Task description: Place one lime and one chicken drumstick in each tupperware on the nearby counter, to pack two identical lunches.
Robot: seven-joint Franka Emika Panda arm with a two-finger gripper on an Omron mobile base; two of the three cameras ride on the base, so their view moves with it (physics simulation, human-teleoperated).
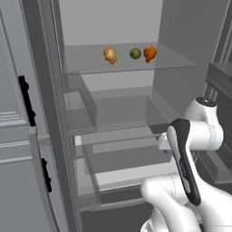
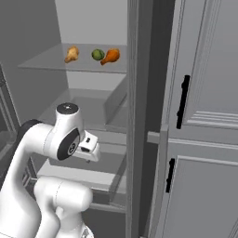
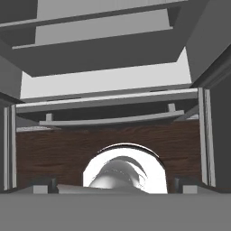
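Claw (image 3: 115, 187) spread wide, holding nothing, tucked low before the open fridge, likely staged for a reach. Lime (image 1: 135, 53), small, round, green, sits well above and ahead of the claw on the clear glass shelf (image 1: 81, 61). Orange chicken drumstick (image 1: 150, 53) lies just beside it; a paler lumpy drumstick (image 1: 109, 55) sits near its other side. Both foods are presumably kept there for chilling. Tupperware and counter not visible. Grey drawers ahead of claw.
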